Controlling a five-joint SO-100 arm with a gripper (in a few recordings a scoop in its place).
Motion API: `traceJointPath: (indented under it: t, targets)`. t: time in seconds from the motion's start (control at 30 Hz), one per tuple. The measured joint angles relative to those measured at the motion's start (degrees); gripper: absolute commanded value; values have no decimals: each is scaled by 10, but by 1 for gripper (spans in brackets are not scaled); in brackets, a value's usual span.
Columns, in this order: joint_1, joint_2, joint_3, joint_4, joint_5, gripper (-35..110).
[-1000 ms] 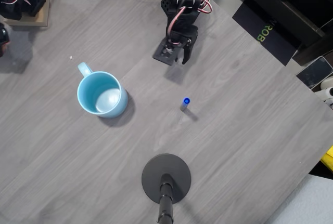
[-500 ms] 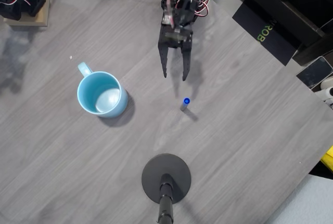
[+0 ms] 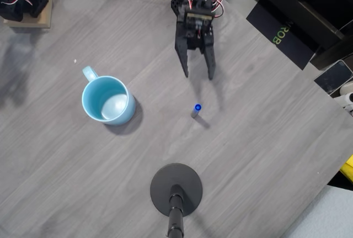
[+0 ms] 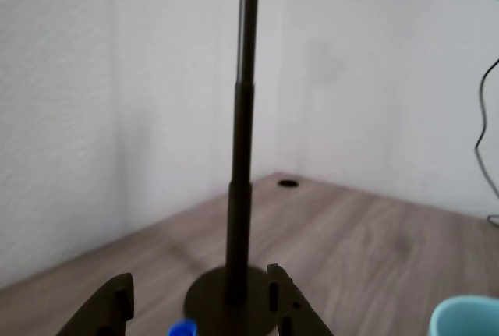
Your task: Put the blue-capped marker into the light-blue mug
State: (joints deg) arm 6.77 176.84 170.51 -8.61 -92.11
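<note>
The blue-capped marker (image 3: pixel 196 110) stands upright on the wood table, its blue cap on top; in the wrist view its cap (image 4: pixel 182 328) shows at the bottom edge between the fingers. The light-blue mug (image 3: pixel 107 100) sits left of it, handle toward the upper left, nothing inside; its rim (image 4: pixel 466 316) peeks in at the wrist view's lower right. My gripper (image 3: pixel 198 75) is open, black fingers pointing down the picture, a short way above the marker and apart from it. In the wrist view the gripper (image 4: pixel 199 305) holds nothing.
A black round stand base (image 3: pixel 176 189) with a pole sits below the marker; the pole (image 4: pixel 240 157) rises in front of the wrist camera. A black box (image 3: pixel 282 38) lies at the table's upper right edge. A wooden block (image 3: pixel 33 14) sits at the upper left.
The gripper opened, swung from pointing lower left to pointing straight down the picture, and shifted slightly right, lining up above the marker. Marker and mug have not moved.
</note>
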Motion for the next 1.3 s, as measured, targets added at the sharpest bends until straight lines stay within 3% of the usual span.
traceJointPath:
  t: [0.13,0.27,0.7,1.23,1.3]
  targets:
    - [34,-209,-147,-104,-2,27]
    - [43,-356,-166,-163,-3,27]
    - [-9,-454,-71,-288,-3,28]
    - [-28,-650,-70,-451,2,28]
    - [-33,-676,-75,-461,7,17]
